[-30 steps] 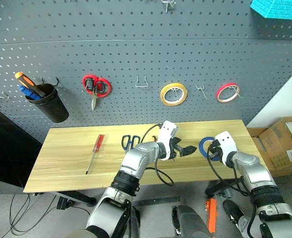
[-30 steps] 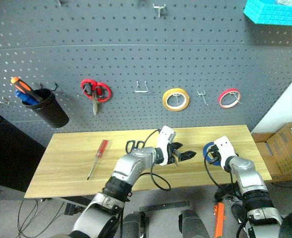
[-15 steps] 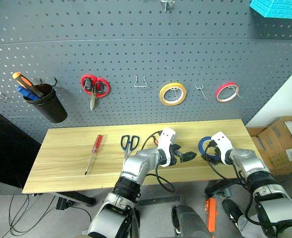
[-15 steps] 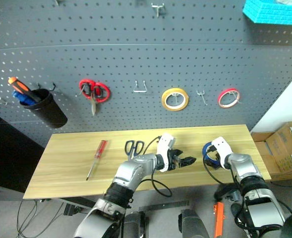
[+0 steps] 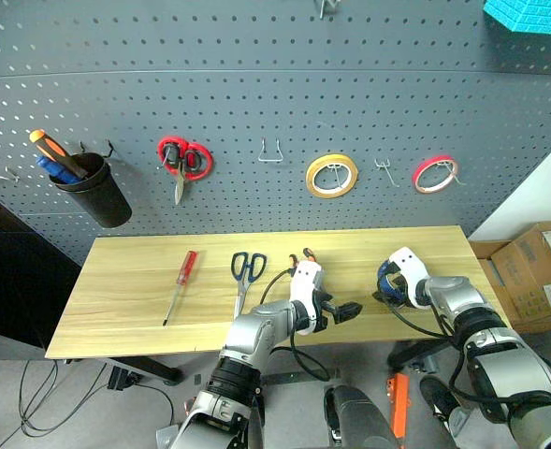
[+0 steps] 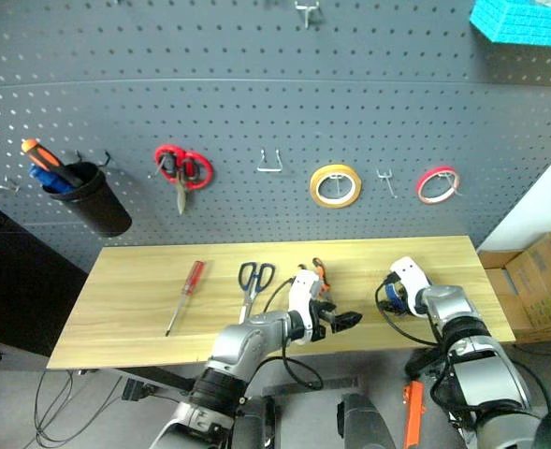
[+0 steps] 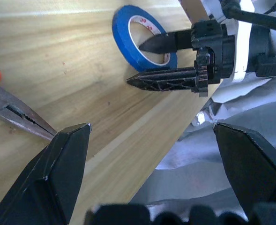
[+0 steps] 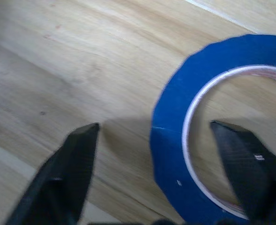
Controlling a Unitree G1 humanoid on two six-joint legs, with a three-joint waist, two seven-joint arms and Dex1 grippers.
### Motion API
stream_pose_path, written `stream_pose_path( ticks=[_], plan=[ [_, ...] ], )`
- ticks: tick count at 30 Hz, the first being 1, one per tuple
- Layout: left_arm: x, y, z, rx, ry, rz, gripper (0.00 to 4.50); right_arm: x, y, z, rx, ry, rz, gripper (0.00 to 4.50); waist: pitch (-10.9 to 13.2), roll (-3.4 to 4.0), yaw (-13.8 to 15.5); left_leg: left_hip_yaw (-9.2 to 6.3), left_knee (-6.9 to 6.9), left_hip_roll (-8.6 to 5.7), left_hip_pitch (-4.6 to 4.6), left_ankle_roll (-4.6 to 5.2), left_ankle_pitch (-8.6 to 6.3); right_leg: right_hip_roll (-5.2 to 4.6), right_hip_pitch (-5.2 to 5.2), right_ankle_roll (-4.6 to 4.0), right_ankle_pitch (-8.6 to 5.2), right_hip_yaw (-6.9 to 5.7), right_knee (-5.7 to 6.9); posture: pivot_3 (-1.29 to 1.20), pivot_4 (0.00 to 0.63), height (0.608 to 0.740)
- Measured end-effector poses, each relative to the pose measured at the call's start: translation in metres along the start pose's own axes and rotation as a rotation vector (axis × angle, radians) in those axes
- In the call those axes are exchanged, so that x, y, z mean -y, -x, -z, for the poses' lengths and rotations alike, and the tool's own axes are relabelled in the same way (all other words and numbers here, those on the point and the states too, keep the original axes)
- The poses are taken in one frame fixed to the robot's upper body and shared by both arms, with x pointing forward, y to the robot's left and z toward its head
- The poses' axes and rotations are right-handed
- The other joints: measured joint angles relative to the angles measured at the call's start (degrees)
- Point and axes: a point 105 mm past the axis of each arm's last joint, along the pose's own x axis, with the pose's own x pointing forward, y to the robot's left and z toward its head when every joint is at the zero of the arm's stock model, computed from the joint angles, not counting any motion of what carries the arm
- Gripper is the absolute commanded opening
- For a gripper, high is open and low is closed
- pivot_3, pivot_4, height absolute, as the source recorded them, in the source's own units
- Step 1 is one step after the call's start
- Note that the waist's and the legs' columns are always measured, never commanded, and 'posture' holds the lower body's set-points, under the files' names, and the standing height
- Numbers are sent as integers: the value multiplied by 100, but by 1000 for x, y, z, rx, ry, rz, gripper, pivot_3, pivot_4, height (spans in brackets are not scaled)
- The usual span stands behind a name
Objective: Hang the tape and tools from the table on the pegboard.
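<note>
The blue tape (image 7: 123,35) lies flat on the table (image 5: 125,299) near its right end. My right gripper (image 8: 154,125) is open and straddles the ring's wall, one finger (image 8: 241,159) in the hole and the other outside. My left gripper (image 5: 345,311) hovers open over the near table edge, just left of the tape, holding nothing. The orange-handled pliers (image 5: 303,257) lie behind it. Further left lie the dark-blue-handled scissors (image 5: 247,271) and the small red-handled tool (image 5: 183,276). The pegboard (image 5: 256,94) rises behind the table.
On the pegboard hang red-handled scissors (image 5: 181,161), a yellow roll (image 5: 330,175), a red-pink roll (image 5: 434,173) and a black cup (image 5: 93,192) of screwdrivers. Bare hooks (image 5: 270,154) sit between them. Cardboard boxes (image 5: 537,262) stand on the floor at the right.
My right gripper has opened and sunk a little; the blue tape still rests on the table. My left gripper has dropped and drawn back toward the near edge.
</note>
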Motion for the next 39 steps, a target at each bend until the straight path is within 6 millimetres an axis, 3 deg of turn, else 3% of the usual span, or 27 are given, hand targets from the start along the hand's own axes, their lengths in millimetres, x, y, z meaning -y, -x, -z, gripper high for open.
stream_pose_path(
  ticks=[7,8,17,19,22,26,29,34,39],
  plan=[
    [2,1,-5,15,7,8,4500,5,2,3,-6,-42,18,656,1,-1,-4,0,0,0,0,0,0,0,0,1,0,0,-1,62,222,740],
    [2,1,-5,16,8,8,4500,5,2,3,-6,-42,18,543,1,-2,-5,-1,0,0,0,0,0,0,0,0,0,-1,-2,62,222,740],
    [11,0,-18,46,-13,40,4500,4,8,11,26,46,43,543,-1,0,32,-3,-4,-1,-6,-1,0,-1,-1,15,0,-8,-4,40,185,740],
    [15,5,-27,67,-32,55,4500,-2,16,18,53,102,61,543,-3,4,35,0,-10,-1,-9,-3,-2,-3,-5,19,-2,-6,-4,18,155,740],
    [26,25,-52,141,-71,119,4500,-28,37,17,171,155,115,543,-19,26,19,-2,-19,1,-19,-15,-9,-2,-24,31,-15,-6,6,3,135,740],
    [40,56,-80,213,-143,197,4500,-61,75,-12,394,215,231,543,-53,48,-60,-3,-17,1,-14,-24,-14,2,-35,33,-17,0,17,-25,96,740],
    [39,74,-95,250,-164,203,4500,-67,98,-40,535,297,343,543,-114,33,-89,-2,5,0,-8,-25,-13,1,-23,21,-18,0,15,-36,73,740],
    [32,95,-114,298,-173,187,4500,-69,104,-75,698,376,453,543,-264,-18,-145,3,13,-3,-8,-25,-13,-2,-6,-2,-15,6,-6,-37,28,740],
    [23,99,-137,366,-180,133,4500,-64,104,-115,845,411,480,543,-435,-50,-150,2,12,-5,-2,-24,-11,-2,6,13,-6,2,-8,-23,4,740]
  ],
)
